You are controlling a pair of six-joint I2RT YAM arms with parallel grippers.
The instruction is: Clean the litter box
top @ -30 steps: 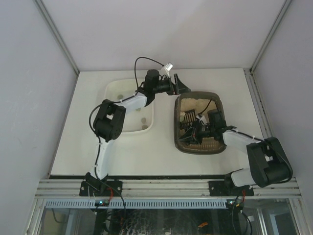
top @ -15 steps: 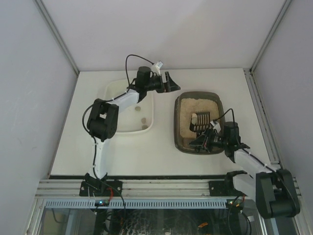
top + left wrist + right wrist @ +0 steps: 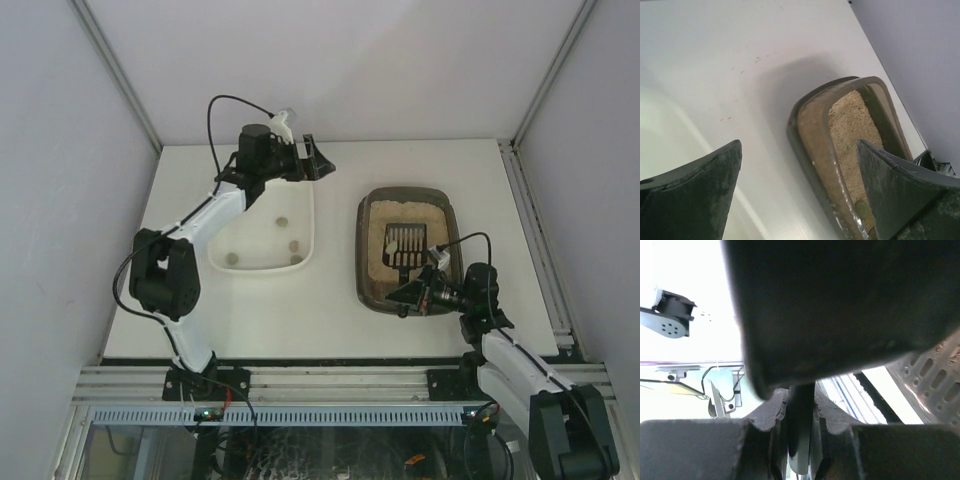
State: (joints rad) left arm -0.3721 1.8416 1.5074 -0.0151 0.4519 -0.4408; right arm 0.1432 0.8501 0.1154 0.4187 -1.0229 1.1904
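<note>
The litter box (image 3: pixel 364 262), a dark brown tray of tan litter, sits right of centre; its far-left rim shows in the left wrist view (image 3: pixel 812 135). My right gripper (image 3: pixel 412 294) hovers at the box's near edge, shut on the handle of the black slotted scoop (image 3: pixel 403 243), whose head rests over the litter. In the right wrist view the scoop (image 3: pixel 840 300) fills the top and its handle sits between my right gripper's (image 3: pixel 801 427) pads. My left gripper (image 3: pixel 312 158) is open and empty above the far right corner of the white tub (image 3: pixel 305 215); its fingers (image 3: pixel 690 195) frame the box rim.
The white tub holds a few small brownish lumps (image 3: pixel 293 246). Its rim shows at the left of the left wrist view (image 3: pixel 660 125). Grey walls close in the table on the left, far and right sides. A metal rail (image 3: pixel 340 382) runs along the near edge.
My left arm has swung left, from the litter box's far-left corner to the tub's far right corner. My right arm has drawn back towards the near edge, still holding the scoop.
</note>
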